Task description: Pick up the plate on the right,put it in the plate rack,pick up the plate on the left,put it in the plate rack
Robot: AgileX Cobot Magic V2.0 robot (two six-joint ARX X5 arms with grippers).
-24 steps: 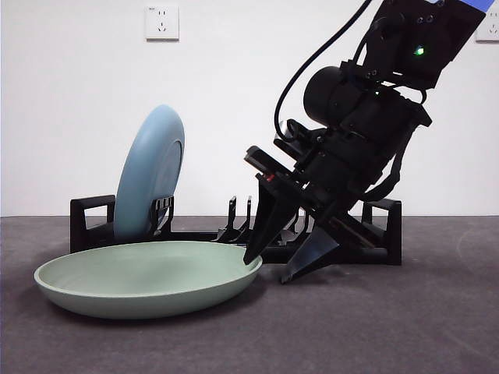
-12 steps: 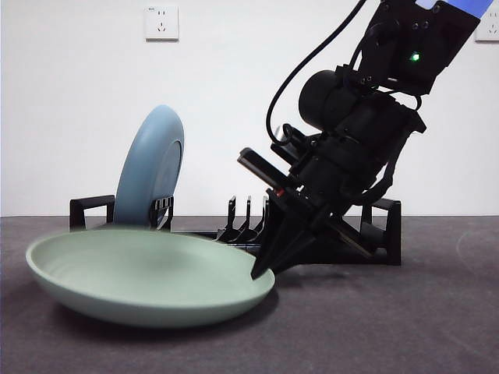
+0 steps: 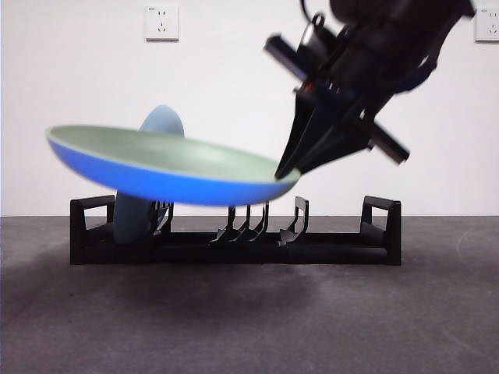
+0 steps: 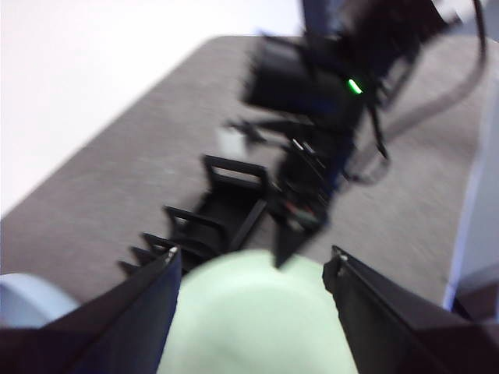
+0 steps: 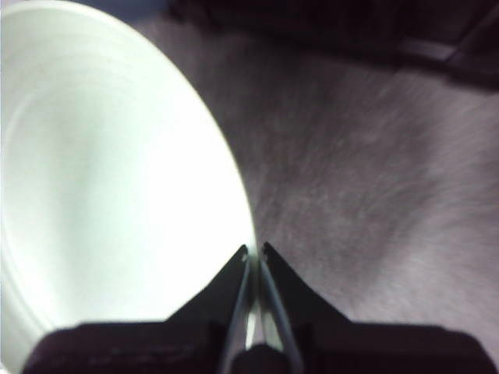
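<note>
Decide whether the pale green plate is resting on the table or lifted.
Lifted. The pale green plate hangs above the black plate rack, its rim pinched by the right gripper.

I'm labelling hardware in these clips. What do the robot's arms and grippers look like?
Both are black. The right gripper has two long jaws tapering to thin pointed tips, below a bulky dark wrist block with a black cable looping off it and a small green light, seen in the left wrist view. The left gripper shows broad, flat, wedge-shaped black jaws.

Green plate (image 3: 168, 160): off the table now, lifted clear above the plate rack (image 3: 234, 238), tilted, far edge at 10 o'clock.
Right gripper (image 3: 282, 171): risen toward 1 o'clock, pinching the plate's rim.
</note>
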